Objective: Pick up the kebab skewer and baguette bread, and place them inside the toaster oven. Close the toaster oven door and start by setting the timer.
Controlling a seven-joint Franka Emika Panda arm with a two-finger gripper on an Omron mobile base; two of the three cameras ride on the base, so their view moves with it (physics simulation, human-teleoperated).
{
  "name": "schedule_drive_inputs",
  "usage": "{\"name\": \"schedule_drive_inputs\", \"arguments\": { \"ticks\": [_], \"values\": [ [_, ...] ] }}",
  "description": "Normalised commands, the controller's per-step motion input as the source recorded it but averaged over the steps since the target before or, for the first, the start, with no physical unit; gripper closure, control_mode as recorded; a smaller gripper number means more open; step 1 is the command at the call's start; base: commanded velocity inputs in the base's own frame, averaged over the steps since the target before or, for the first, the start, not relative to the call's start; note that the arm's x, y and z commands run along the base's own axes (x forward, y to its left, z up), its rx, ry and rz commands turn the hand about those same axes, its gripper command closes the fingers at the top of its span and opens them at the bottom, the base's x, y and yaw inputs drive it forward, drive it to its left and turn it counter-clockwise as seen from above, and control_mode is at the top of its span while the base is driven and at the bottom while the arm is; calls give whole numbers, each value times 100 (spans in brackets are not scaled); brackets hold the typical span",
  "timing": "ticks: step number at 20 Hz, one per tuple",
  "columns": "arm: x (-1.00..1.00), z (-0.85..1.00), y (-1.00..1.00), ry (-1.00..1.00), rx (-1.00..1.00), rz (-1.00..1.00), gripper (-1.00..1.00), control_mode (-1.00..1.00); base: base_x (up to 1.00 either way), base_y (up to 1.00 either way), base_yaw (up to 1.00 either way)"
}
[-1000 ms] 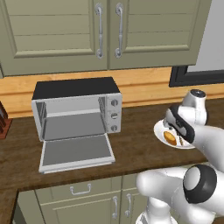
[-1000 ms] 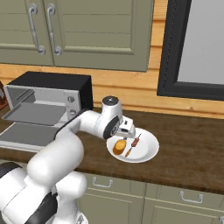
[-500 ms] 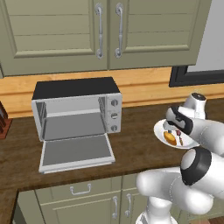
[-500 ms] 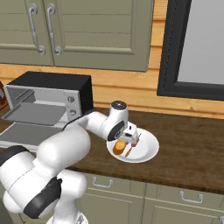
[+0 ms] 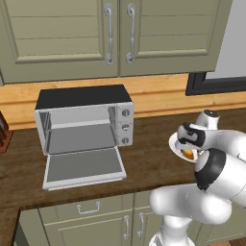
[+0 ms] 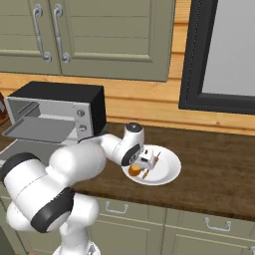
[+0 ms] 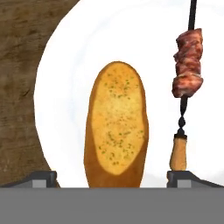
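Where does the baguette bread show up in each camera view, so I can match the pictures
Left base view: an orange sliver at right-middle, baguette bread, mostly behind the arm.
Right base view: at centre, on the near-left part of the white plate, under the claw.
Hand view: centre, upright between the open claw's tips.
Shared landmark: the white plate, with the kebab skewer alongside.

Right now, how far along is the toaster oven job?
Done: the toaster oven door hangs open. In hand: the open gripper sits low over the plate, fingertips either side of the baguette bread. Left: load it and the kebab skewer, shut the door, set the timer.
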Motion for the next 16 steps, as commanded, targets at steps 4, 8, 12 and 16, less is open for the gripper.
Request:
{"name": "schedule_drive_inputs", "arguments": {
  "ticks": [4, 8, 12, 16],
  "values": [
    [16, -14, -1, 4, 0, 0, -100, -100, 0, 0, 0],
    [16, -10, 0, 3, 0, 0, -100, -100, 0, 0, 0],
    [19, -15, -1, 2, 0, 0, -100, -100, 0, 0, 0],
    [22, -18, -5, 2, 0, 0, -100, -100, 0, 0, 0]
  ]
}}
